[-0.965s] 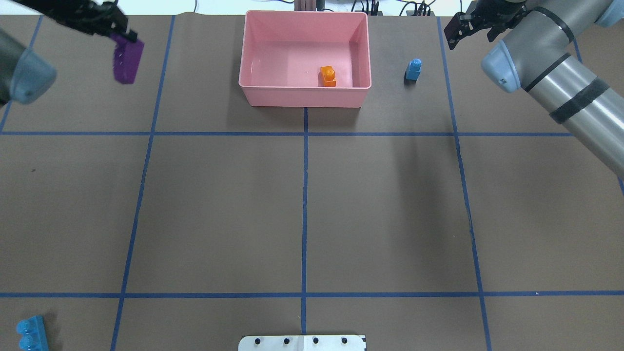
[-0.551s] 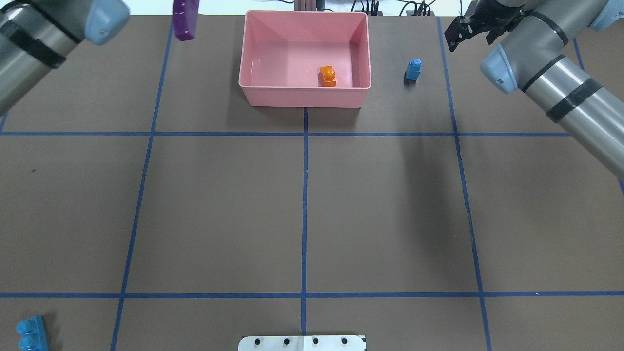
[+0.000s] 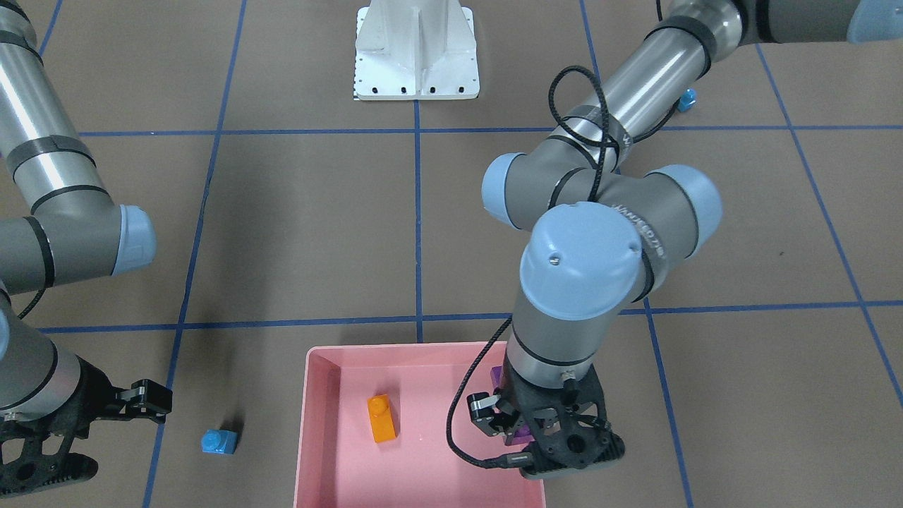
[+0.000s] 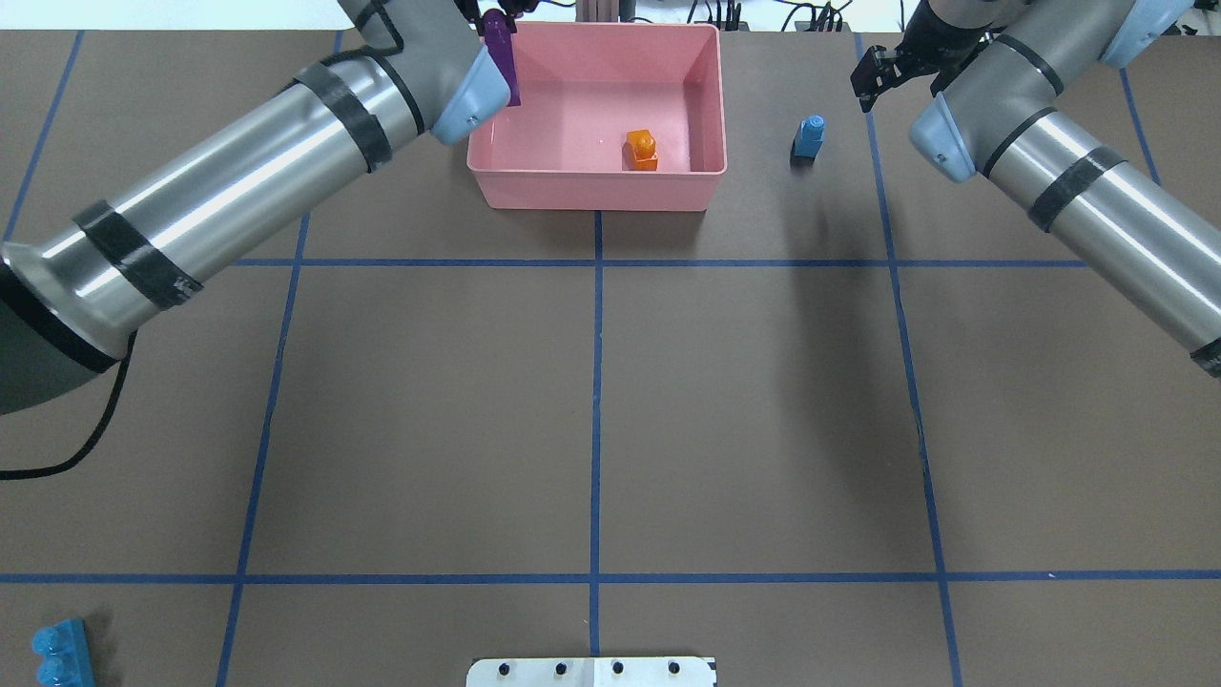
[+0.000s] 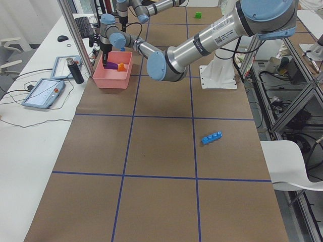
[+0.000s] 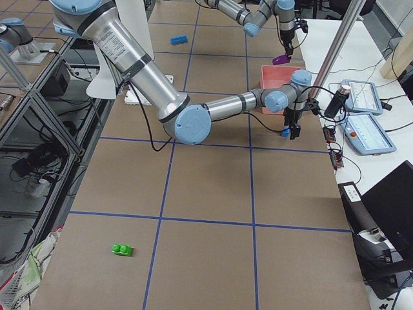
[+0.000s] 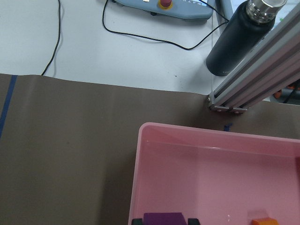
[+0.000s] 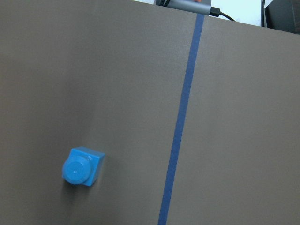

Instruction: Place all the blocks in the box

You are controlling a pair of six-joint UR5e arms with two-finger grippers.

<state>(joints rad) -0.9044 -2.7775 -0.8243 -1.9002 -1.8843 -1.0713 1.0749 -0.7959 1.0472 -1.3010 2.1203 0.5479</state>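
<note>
**A:** Where is the purple block?

**B:** It is clamped in the left gripper, hanging inside the rim of the box. The orange block lies on the box floor off to that gripper's side.

**A:** So which step is this?

**B:** The drop, I'd judge. Next the jaws need to part, perhaps after a little lowering so the block doesn't bounce. The right gripper, spread and empty, hangs near the tiny blue block, which is outside the box. The long blue block and the green block sit well apart from both grippers.

**A:** And the surroundings?

**B:** There's a brown mat with a grid of blue tape. Beyond the left gripper is a white desk with a dark bottle and cables.
</note>
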